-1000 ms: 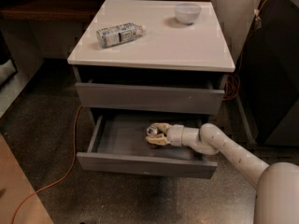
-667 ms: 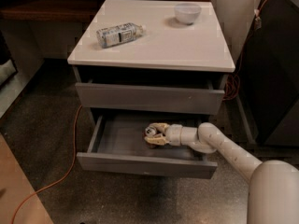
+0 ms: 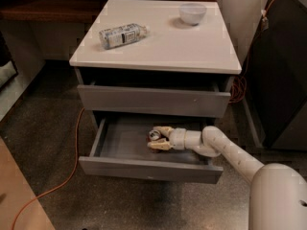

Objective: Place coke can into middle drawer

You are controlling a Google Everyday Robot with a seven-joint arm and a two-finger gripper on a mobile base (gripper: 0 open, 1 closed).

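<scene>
The middle drawer [image 3: 148,169] of the white-topped cabinet [image 3: 168,44] is pulled open, with a grey inside. My gripper [image 3: 158,138] reaches into it from the right, low over the drawer floor near its middle. Its pale fingers [image 3: 164,130] are open around the coke can [image 3: 154,134]. Only the can's silver top and a bit of its dark side show between them. The can sits inside the drawer, upright or slightly tilted. My white arm [image 3: 230,152] crosses the drawer's right front corner.
A clear plastic bottle [image 3: 122,35] lies on the cabinet top and a white bowl [image 3: 192,12] stands at its back right. The top drawer front [image 3: 153,101] overhangs the open drawer. An orange cable [image 3: 72,169] runs along the floor at the left. A dark cabinet [image 3: 283,80] stands at the right.
The gripper and the can have shifted very slightly left inside the drawer. Nothing else has moved.
</scene>
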